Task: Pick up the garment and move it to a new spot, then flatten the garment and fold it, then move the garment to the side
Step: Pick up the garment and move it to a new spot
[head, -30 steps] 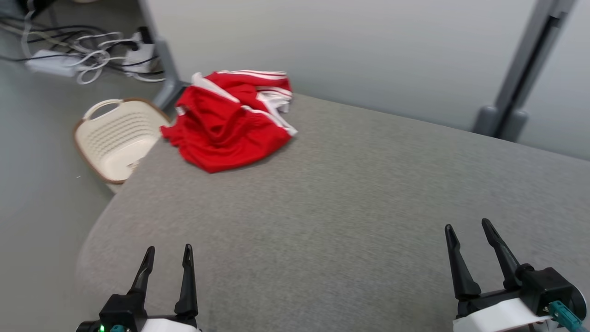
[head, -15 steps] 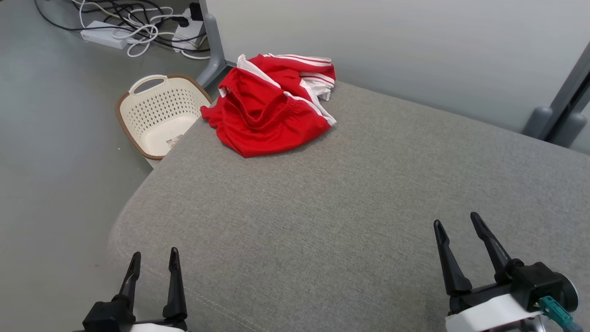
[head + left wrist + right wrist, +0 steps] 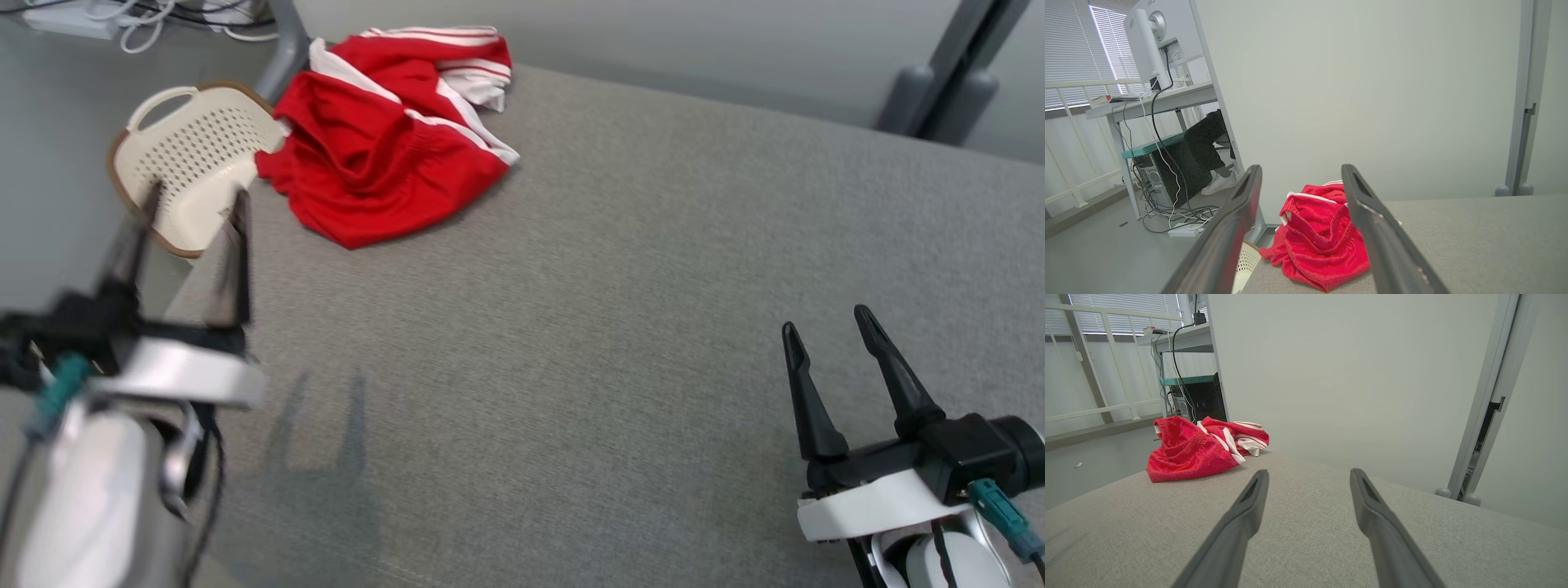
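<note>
So we're at the very first bit, the pick-up. The red shorts (image 3: 384,147) with white side stripes sit bunched up on the far left corner of the grey fabric-covered surface (image 3: 612,286), with one edge spilling over toward the cream perforated basket (image 3: 192,155) on the floor. Our left gripper (image 3: 196,196) is the closer one. It looks blurry in the head view, but its fingers are spread wide with nothing between them, and in the left wrist view the shorts line up right in the gap ahead, not touched yet. Our right gripper (image 3: 824,322) hangs well apart over the near right of the surface, fingers spread too, holding nothing. If we want this clean, we'd aim for the ribbed elastic waistband that's puckered up on top, since it's a thick ridge and a pinch there probably grabs both layers instead of one slippery sheet. We'd come down at a slant so the tips don't dig into the upholstery, close fully before lifting, and lift clear before carrying toward the open middle, otherwise the overhanging bit could snag the edge or drop toward the basket.
</note>
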Motion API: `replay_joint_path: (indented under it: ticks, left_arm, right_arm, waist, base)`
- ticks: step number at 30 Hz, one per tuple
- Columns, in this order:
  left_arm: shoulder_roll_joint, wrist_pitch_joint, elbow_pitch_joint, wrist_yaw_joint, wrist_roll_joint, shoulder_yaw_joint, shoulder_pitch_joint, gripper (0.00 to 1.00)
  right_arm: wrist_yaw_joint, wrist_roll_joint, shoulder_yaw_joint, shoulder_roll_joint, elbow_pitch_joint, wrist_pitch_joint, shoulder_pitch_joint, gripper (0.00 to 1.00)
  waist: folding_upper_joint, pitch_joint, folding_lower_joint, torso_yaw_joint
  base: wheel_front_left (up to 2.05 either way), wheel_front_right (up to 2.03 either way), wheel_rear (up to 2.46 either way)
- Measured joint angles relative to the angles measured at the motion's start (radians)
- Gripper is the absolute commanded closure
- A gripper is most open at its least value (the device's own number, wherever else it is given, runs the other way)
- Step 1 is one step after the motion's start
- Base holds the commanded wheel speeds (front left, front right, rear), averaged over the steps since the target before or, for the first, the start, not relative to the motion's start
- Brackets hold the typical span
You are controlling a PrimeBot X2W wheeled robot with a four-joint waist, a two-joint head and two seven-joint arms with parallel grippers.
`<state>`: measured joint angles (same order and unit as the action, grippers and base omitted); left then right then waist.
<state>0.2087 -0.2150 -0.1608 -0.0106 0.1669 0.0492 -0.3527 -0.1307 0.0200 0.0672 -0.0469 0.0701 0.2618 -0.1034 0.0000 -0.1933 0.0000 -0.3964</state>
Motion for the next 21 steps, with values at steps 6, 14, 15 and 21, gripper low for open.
replay_joint_path:
  ticks: [6, 14, 15, 21]
  left_arm:
    - [0.091, 0.094, -0.084, -0.069, 0.005, 0.007, -0.198, 0.0]
    - [0.17, 0.23, -0.29, -0.113, 0.081, 0.063, -0.443, 0.0]
    - [0.175, 0.244, -0.314, -0.114, 0.095, 0.073, -0.465, 0.0]
    - [0.199, 0.296, -0.42, -0.119, 0.185, 0.179, -0.539, 0.0]
  right_arm:
    - [0.0, -0.029, -0.002, 0.0, -0.025, 0.0, -0.033, 0.0]
    - [0.0, -0.075, -0.003, 0.0, -0.053, 0.0, -0.065, 0.0]
    - [0.0, -0.079, -0.004, 0.0, -0.056, 0.0, -0.067, 0.0]
    - [0.0, -0.1, -0.011, 0.0, -0.074, 0.0, -0.082, 0.0]
  waist:
    - [0.0, -0.068, 0.0, 0.056]
    - [0.0, -0.191, 0.0, 0.137]
    - [0.0, -0.206, 0.0, 0.146]
    - [0.0, -0.29, 0.0, 0.184]
  base:
    - [0.0, 0.0, 0.0]
    - [0.0, 0.0, 0.0]
    - [0.0, 0.0, 0.0]
    - [0.0, 0.0, 0.0]
